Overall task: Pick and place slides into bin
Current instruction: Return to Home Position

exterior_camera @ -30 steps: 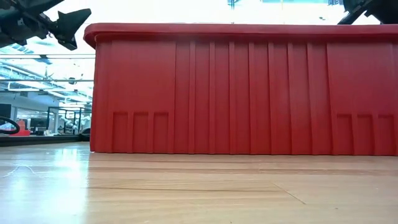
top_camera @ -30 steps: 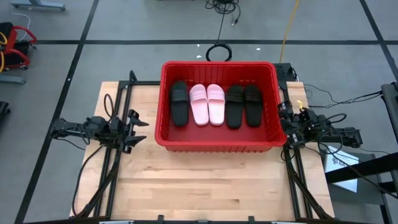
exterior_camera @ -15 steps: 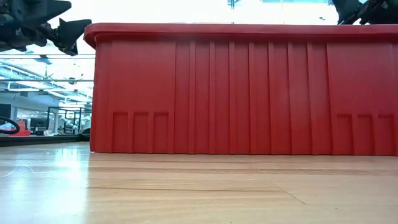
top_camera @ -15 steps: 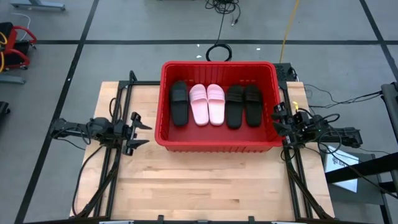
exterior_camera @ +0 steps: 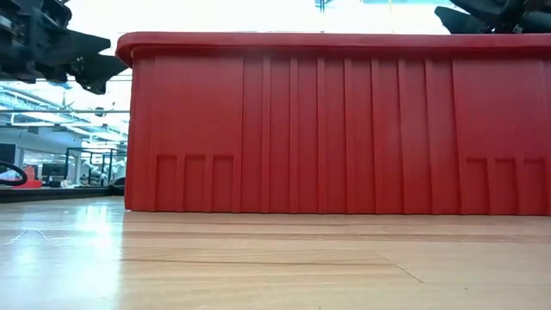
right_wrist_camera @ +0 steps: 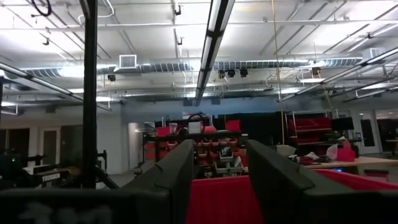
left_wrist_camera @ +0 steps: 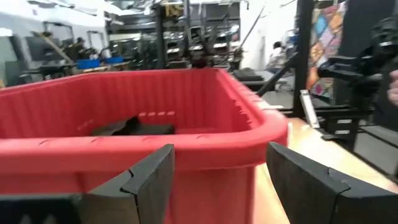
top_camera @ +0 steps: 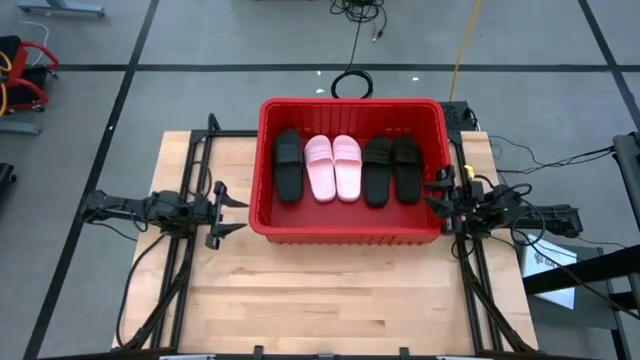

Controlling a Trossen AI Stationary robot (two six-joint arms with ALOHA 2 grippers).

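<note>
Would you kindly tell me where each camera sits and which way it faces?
High: overhead, straight down on bin and slides; shows left gripper, right gripper.
Low: tabletop height, facing bin's wall; gripper tips up top.
Left wrist: on left arm, facing bin rim; own fingers.
Right wrist: on right arm, facing ceiling; own fingers.
Shared: high and left wrist see inside bin.

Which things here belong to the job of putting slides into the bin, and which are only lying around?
Job:
- red bin
- black slides and pink slides, inside it
- left gripper and right gripper, both open and empty, at the bin's sides

Lying about, on the floor beyond the table:
- coiled black cable
- yellow cable
- red equipment
</note>
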